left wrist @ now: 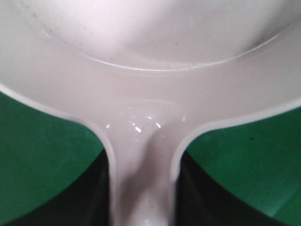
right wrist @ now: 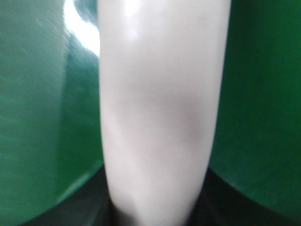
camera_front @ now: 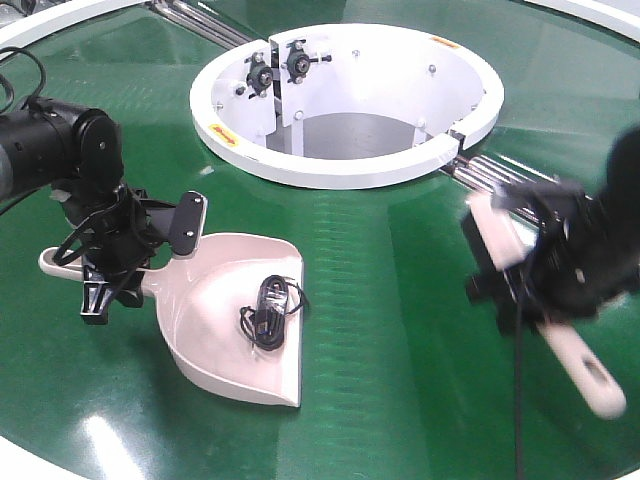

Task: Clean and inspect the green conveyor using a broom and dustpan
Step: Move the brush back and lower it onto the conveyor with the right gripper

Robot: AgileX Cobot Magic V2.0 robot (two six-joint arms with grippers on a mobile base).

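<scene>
Surface: glossy dark green conveyor (camera_front: 400, 330) curving round a white housing (camera_front: 330, 165).
Left: dustpan (camera_front: 215, 320) — pale pink scoop flat on the belt, black cable (camera_front: 268, 312) coiled inside; left gripper (camera_front: 115, 270) clamped on its handle.
Right: broom (camera_front: 565, 345), pale and blurred, slanting — right gripper (camera_front: 540, 270) closed round its handle.

**Both arms low, both grippers clamped**

My left arm (camera_front: 50, 145) comes in from the left, wrist bent down, with the left gripper (camera_front: 108, 280) closed on the dustpan (camera_front: 210, 340) handle. My right arm (camera_front: 615, 230) is blurred at the right, its right gripper (camera_front: 540, 285) gripping the broom (camera_front: 585, 375).
</scene>
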